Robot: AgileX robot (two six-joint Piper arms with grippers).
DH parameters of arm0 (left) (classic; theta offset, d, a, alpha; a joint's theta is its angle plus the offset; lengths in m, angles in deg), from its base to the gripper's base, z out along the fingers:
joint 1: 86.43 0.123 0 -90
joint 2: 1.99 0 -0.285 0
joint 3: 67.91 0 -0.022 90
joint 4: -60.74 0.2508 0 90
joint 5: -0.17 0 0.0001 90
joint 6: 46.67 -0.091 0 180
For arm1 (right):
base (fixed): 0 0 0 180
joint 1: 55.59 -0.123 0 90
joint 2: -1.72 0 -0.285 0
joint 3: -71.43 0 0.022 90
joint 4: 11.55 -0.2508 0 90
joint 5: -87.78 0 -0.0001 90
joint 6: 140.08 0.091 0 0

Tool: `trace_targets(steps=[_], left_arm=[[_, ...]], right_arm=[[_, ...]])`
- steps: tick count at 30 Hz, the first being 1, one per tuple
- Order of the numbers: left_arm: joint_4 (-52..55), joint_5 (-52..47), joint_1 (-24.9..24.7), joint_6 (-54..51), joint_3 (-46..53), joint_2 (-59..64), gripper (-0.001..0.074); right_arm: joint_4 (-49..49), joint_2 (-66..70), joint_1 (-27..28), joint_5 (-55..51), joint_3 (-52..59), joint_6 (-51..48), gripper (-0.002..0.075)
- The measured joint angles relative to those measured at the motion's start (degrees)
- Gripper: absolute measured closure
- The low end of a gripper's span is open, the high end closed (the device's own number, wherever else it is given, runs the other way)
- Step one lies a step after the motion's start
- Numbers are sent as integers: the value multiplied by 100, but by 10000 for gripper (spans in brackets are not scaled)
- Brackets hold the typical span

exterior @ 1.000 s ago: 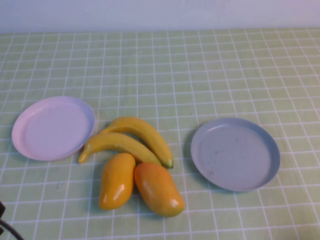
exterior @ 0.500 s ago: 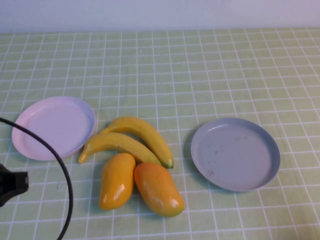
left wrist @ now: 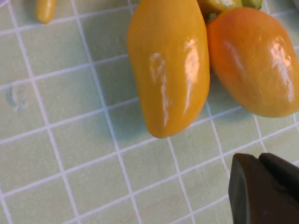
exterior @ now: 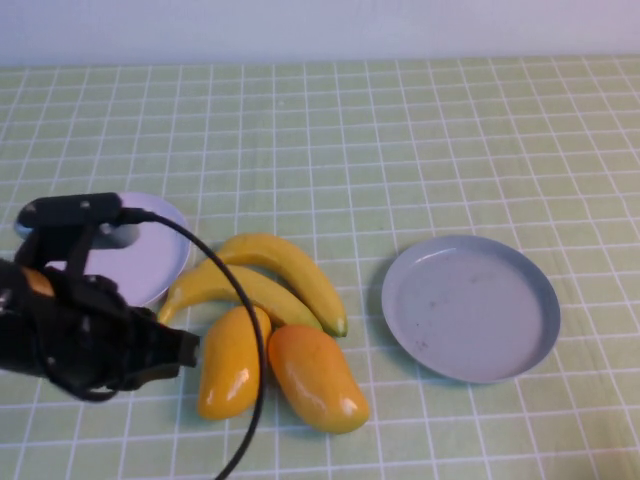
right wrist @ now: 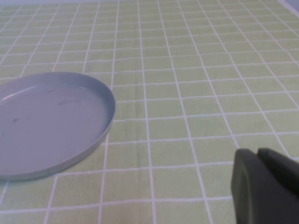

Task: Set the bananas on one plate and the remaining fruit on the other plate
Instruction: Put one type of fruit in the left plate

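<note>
From the high view, your left gripper (exterior: 185, 350) sits low on the left side of the table, its tip just beside the yellower mango (exterior: 232, 362). Its fingers are shut. The redder mango (exterior: 317, 377) touches the first mango on the far side from the fingers. The two bananas (exterior: 268, 282) lie just behind both mangoes. The pink plate (exterior: 160, 262) is partly hidden behind the arm, close enough for a short carry. The grey-blue plate (exterior: 470, 308) lies well apart to the right, empty. Nothing is sorted yet.

In the left wrist view, the yellower mango (left wrist: 168, 65) lies ahead of one dark fingertip (left wrist: 261, 191), clear of it; nothing is grasped, and the fingers are shut. The redder mango (left wrist: 254, 60) presses against its neighbour, so a finger may nudge it.

In the right wrist view, the right gripper (right wrist: 266, 186) hangs beside the grey-blue plate (right wrist: 93, 135), apparently parked; its fingers are clenched.
</note>
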Motion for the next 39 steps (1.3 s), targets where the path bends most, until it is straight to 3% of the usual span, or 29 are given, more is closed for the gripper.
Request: trace_targets(steps=[10,14,17,22,25,39], left_arm=[[1081,-325,-1589,1248,-1042,1016,735],[1297,-834,-1784,1301,-1424,1388,672],[1443,-959,-1806,1301,-1565,1645,526],[1892,-935,-1806,1301,-1604,2041,156],[2110,-841,-1806,1430,-1612,2259,76],[2485,-434,-1806,1725,-1617,3171,66]], right_arm=[[0,0,0,0,0,0,741],[0,0,0,0,0,0,741],[0,0,0,0,0,0,741],[0,0,0,0,0,0,741],[0,0,0,0,0,0,741],[0,0,0,0,0,0,741]])
